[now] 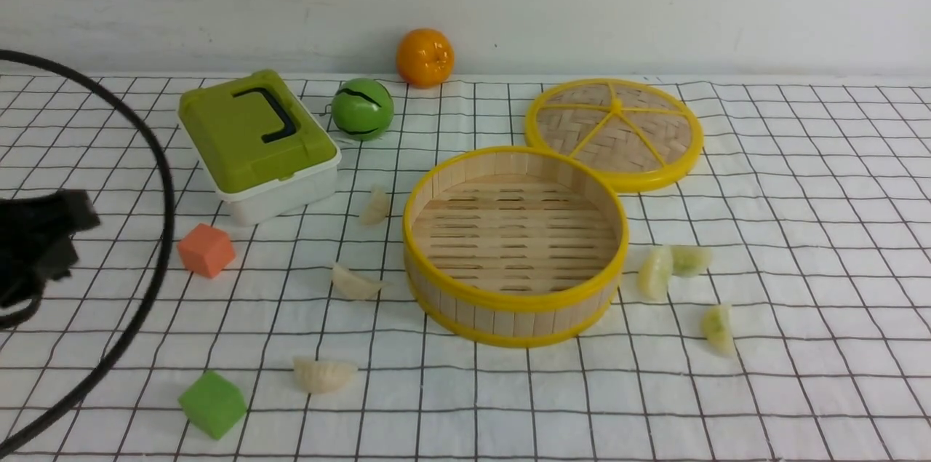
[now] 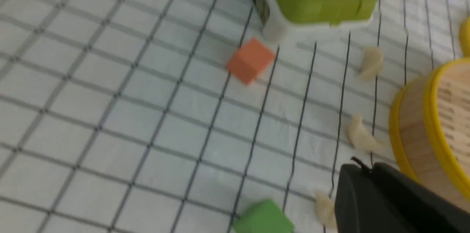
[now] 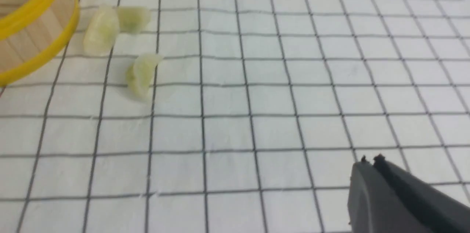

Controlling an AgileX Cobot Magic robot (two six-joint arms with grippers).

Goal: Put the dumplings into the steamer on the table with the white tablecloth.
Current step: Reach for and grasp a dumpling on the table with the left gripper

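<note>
Dumplings [image 1: 355, 281] are all six out on the white tablecloth [image 1: 800, 229] around the steamer [image 1: 513, 320], none inside: three cream ones on its left, three greenish ones [image 1: 654, 273] on its right, two of those touching. The steamer floor is bare and its lid [image 1: 614, 134] lies just behind. The left gripper [image 2: 363, 167] is closed and empty well away from the cream ones. The right gripper [image 3: 371, 159] is pinched closed too, holding nothing, apart from the green trio. My take: open the jaws first, drop straight down across a lone dumpling's narrow back, skip the touching pair, and steer clear of the orange cube [image 1: 206, 249].
</note>
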